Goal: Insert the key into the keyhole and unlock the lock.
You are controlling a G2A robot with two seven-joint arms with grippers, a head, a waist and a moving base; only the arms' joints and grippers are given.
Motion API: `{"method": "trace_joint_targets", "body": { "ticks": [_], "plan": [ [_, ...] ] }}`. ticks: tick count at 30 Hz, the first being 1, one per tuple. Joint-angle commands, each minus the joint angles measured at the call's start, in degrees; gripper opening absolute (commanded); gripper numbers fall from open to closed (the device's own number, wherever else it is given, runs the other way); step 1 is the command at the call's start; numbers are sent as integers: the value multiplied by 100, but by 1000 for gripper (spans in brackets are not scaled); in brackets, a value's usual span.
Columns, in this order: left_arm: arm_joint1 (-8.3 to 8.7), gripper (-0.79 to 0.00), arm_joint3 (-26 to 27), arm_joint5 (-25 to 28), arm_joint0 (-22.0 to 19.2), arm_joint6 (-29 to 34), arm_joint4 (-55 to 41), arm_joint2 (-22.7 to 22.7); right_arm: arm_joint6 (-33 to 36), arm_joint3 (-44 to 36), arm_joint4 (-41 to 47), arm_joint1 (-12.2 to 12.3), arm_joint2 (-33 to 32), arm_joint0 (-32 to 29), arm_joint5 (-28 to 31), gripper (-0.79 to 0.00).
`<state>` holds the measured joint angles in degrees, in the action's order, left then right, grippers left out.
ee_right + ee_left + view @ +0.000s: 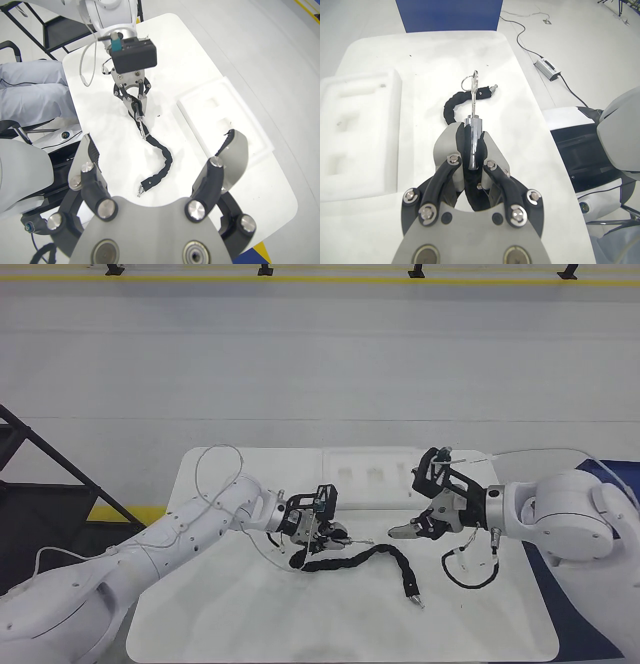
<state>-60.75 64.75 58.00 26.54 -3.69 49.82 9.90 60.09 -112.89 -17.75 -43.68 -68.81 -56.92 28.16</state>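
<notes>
Chrome lock sits clamped in your left gripper, key seated in it; your right gripper hangs spread wide.

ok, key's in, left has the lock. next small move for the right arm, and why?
Probably keep the right gripper open and clear of the key. The key sits in the lock, which the left gripper clamps; the right gripper is open and apart from it, so it is already out of the way.
</notes>
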Motion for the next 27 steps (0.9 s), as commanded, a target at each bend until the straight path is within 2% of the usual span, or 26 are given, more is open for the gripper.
{"method": "trace_joint_targets", "body": {
  "ticks": [1,6,7,8,9,13,18,22,27],
  "plan": [
    [-75,-785,-50,0,30,158,76,-16,-47,-2,16,13,-75,-72,-8,0],
    [-290,-785,-234,0,143,441,171,-16,-105,66,67,34,-158,-203,125,0],
    [-333,-754,-269,0,166,477,172,-16,-119,91,78,35,-156,-217,155,0],
    [-375,-468,-301,0,195,530,184,-16,-127,120,86,35,-146,-227,184,0],
    [-416,0,-328,0,218,588,194,-16,-143,143,87,33,-137,-229,214,0],
    [-553,0,-448,0,284,695,40,-16,-222,262,93,21,-68,-222,321,0],
    [-604,0,-651,0,121,361,-67,-7,-337,473,94,-4,36,-140,496,0],
    [-532,0,-689,0,-95,-116,-184,28,-565,765,72,-40,134,-20,749,0],
    [-327,0,-707,0,-529,-740,-254,145,-1008,1339,162,-122,324,283,1315,0]
  ]
}}
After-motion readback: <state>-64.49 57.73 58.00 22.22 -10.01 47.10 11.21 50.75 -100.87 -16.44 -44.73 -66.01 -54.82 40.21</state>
